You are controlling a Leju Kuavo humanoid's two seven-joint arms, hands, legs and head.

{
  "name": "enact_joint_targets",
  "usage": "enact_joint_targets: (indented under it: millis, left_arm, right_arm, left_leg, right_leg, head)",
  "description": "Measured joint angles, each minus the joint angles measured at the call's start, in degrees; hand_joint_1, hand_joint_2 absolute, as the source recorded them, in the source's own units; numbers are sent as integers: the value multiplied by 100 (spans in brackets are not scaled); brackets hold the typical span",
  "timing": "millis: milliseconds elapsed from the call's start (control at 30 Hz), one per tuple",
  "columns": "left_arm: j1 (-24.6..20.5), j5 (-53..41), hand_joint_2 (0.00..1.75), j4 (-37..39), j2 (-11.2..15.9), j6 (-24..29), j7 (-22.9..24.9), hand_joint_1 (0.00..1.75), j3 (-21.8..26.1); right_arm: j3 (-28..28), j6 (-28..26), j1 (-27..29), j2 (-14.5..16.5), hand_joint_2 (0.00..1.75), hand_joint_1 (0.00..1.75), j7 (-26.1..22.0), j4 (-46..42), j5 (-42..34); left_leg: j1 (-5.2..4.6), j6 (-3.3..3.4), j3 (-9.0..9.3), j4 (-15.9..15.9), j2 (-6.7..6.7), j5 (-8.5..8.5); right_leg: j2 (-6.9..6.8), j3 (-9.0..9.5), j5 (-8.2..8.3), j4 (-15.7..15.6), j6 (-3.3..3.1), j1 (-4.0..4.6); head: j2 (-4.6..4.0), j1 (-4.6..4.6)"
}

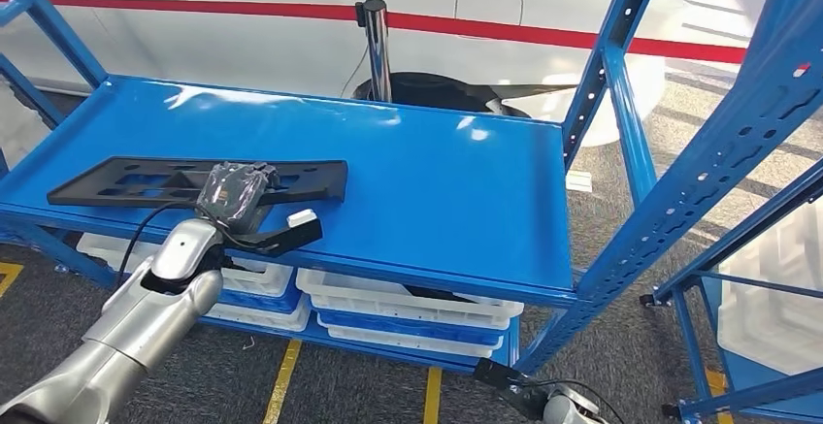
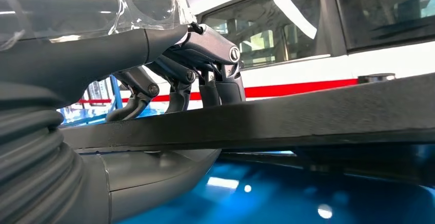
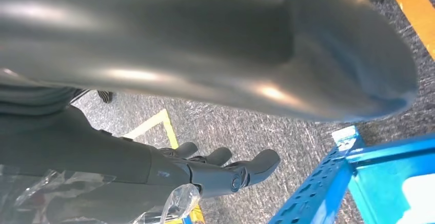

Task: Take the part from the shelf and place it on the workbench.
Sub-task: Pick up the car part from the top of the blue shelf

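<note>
From the head view I've got the left hand (image 1: 231,191) over the near edge of the blue shelf (image 1: 437,181), sitting on the long black part (image 1: 126,179) that lies flat along the shelf's front left. That angle hides how the fingers sit. The left wrist view settles it: dark fingers (image 2: 205,75) curl down over the top of the part's edge, the thick thumb (image 2: 154,170) lies underneath, so I read the hand as gripping the part. The part looks just clear of the glossy shelf surface there, though I can't be sure. A white vehicle with a red stripe (image 1: 543,31) stands behind the shelf. White trays (image 1: 408,308) sit on the lower level. The right hand (image 3: 225,170) hangs by the carpet floor (image 3: 287,137), fingers loosely extended, holding nothing.
</note>
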Motion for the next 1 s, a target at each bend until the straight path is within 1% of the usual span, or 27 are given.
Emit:
enact_joint_targets:
  millis: [33,67,100,167,200,233,267,300,333,367,400,433,500,533,567,600,633,667,700,733,767,800,867,900,933,967,1000]
  left_arm:
    - [-4,7,175,0,1,26,-20,175,0]
    - [-10,44,175,0,1,75,-51,175,2]
    - [-22,114,175,0,1,127,-96,175,9]
    - [-70,319,175,0,2,199,-190,175,49]
    - [-108,442,175,0,3,206,-236,175,80]
    - [-158,610,175,0,8,219,-292,175,125]
    - [-226,830,175,-4,14,236,-365,175,176]
    - [-331,1126,175,-17,21,242,-459,175,258]
    - [-481,1431,175,-40,30,218,-547,175,371]
    - [-668,1686,175,-71,39,161,-613,175,503]
    - [-869,1868,175,-102,48,90,-652,175,645]
    - [-1044,1955,175,-128,59,34,-661,175,773]
    - [-1244,2041,175,-176,72,-8,-683,175,960]
    - [-1278,2148,175,-210,81,-2,-739,175,1036]
    - [-1304,2328,175,-257,89,2,-836,175,1111]
    - [-1349,2580,175,-314,96,-9,-961,175,1194]
    - [-1427,2882,175,-388,102,-48,-1080,175,1302]
    - [-1535,3173,175,-472,103,-129,-1157,175,1416]
    - [-1662,3471,175,-573,109,-267,-1165,175,1527]
    - [-1800,3799,175,-724,121,-467,-1080,175,1631]
    - [-1950,4155,175,-922,148,-723,-903,175,1710]
    - [-2127,4559,175,-1185,192,-999,-674,175,1777]
    - [-2553,5534,175,-1755,320,-1515,-147,175,1911]
    - [-2761,6096,175,-2030,388,-1714,102,175,1994]
    - [-2909,6691,175,-2292,449,-1880,366,175,2089]
    - [-2990,7239,175,-2564,502,-1999,604,175,2178]
    - [-3013,7666,175,-2835,546,-2068,819,175,2248]
  right_arm:
    - [1,-4,0,-11,0,0,-6,0,-3]
    - [1,-9,0,-19,0,0,-15,0,-10]
    - [2,-16,0,-27,0,0,-25,0,-23]
    - [4,-32,13,-30,0,0,-43,0,-53]
    - [4,-41,24,-32,0,0,-48,0,-64]
    - [3,-53,39,-38,0,0,-52,0,-73]
    - [1,-66,52,-47,0,0,-55,0,-85]
    - [-4,-80,62,-61,0,0,-56,0,-103]
    - [-10,-96,70,-77,0,0,-59,0,-121]
    - [-18,-110,74,-92,0,0,-63,0,-138]
    - [-24,-122,78,-106,0,0,-69,0,-149]
    - [-28,-132,85,-113,0,0,-74,0,-155]
    - [-43,-141,109,-125,0,0,-78,0,-164]
    - [-57,-145,120,-127,0,0,-78,0,-172]
    - [-76,-154,127,-128,0,0,-79,0,-183]
    - [-97,-165,130,-128,0,0,-80,0,-206]
    - [-117,-177,130,-130,0,0,-83,0,-229]
    - [-136,-189,134,-133,0,0,-87,0,-257]
    - [-152,-200,146,-138,0,0,-95,0,-285]
    - [-166,-213,166,-141,0,0,-107,0,-310]
    - [-180,-226,192,-143,0,0,-122,0,-336]
    - [-199,-240,220,-144,0,0,-140,0,-357]
    - [-249,-269,269,-146,0,0,-171,0,-402]
    - [-278,-283,295,-146,0,0,-181,1,-423]
    - [-305,-301,328,-147,0,0,-189,1,-449]
    - [-330,-317,366,-147,0,0,-194,3,-471]
    - [-357,-332,402,-142,0,0,-201,8,-489]
  left_leg:
    - [9,29,9,-14,0,18]
    - [22,63,22,-30,4,35]
    - [37,91,33,-44,9,49]
    - [38,119,27,-44,15,55]
    - [37,122,21,-43,14,56]
    - [37,123,18,-42,11,57]
    - [39,123,18,-39,7,57]
    - [43,117,20,-32,2,54]
    - [48,105,18,-20,-5,46]
    - [42,83,3,0,-12,36]
    - [36,56,-21,21,-17,28]
    - [30,27,-45,33,-21,28]
    - [23,-24,-70,29,-21,41]
    - [33,-50,-88,46,-16,22]
    - [39,-74,-136,133,-8,-45]
    - [47,-98,-239,340,0,-171]
    - [55,-119,-404,682,7,-356]
    - [56,-137,-599,1107,10,-555]
    - [61,-151,-789,1518,11,-716]
    - [73,-169,-919,1791,11,-790]
    - [93,-189,-951,1845,13,-751]
    - [117,-207,-870,1650,16,-599]
    - [163,-249,-513,828,26,-167]
    - [164,-245,-331,436,23,-31]
    - [155,-231,-213,192,21,28]
    - [133,-203,-157,89,13,18]
    - [115,-160,-129,54,6,3]
  right_leg:
    - [-6,-10,-31,30,28,-5]
    - [-11,-59,-125,157,54,-8]
    - [-17,-168,-286,420,76,-13]
    - [-24,-536,-692,1262,111,-26]
    - [-26,-711,-823,1636,124,-32]
    - [-27,-799,-843,1818,134,-36]
    - [-29,-778,-755,1769,139,-41]
    - [-32,-640,-565,1468,138,-46]
    - [-34,-438,-336,1034,134,-54]
    - [-35,-247,-169,618,127,-50]
    - [-36,-109,-58,295,110,-46]
    - [-35,-50,-27,137,91,-40]
    - [-34,-55,-38,85,35,-32]
    - [-34,-58,-26,74,4,-38]
    - [-33,-58,-13,60,-29,-46]
    - [-33,-61,1,47,-63,-54]
    - [-33,-65,9,41,-88,-57]
    - [-30,-73,10,42,-106,-56]
    - [-28,-75,9,44,-117,-57]
    - [-26,-74,6,46,-122,-62]
    - [-22,-73,3,48,-123,-69]
    - [-20,-73,0,49,-120,-80]
    - [-3,-82,-14,58,-87,-89]
    - [16,-93,-23,69,-60,-87]
    - [33,-99,-27,74,-28,-83]
    - [45,-100,-28,71,3,-82]
    - [51,-96,-26,61,31,-89]
  head:
    - [0,3]
    - [0,8]
    - [0,16]
    - [0,32]
    - [0,37]
    - [0,37]
    - [0,38]
    - [0,38]
    - [0,38]
    - [0,39]
    - [0,36]
    - [0,36]
    - [0,30]
    - [0,30]
    - [0,23]
    - [0,19]
    - [0,12]
    - [0,5]
    - [0,3]
    - [0,0]
    - [0,-1]
    - [0,-2]
    - [0,-3]
    - [0,-2]
    - [0,-1]
    - [0,-2]
    - [0,-1]
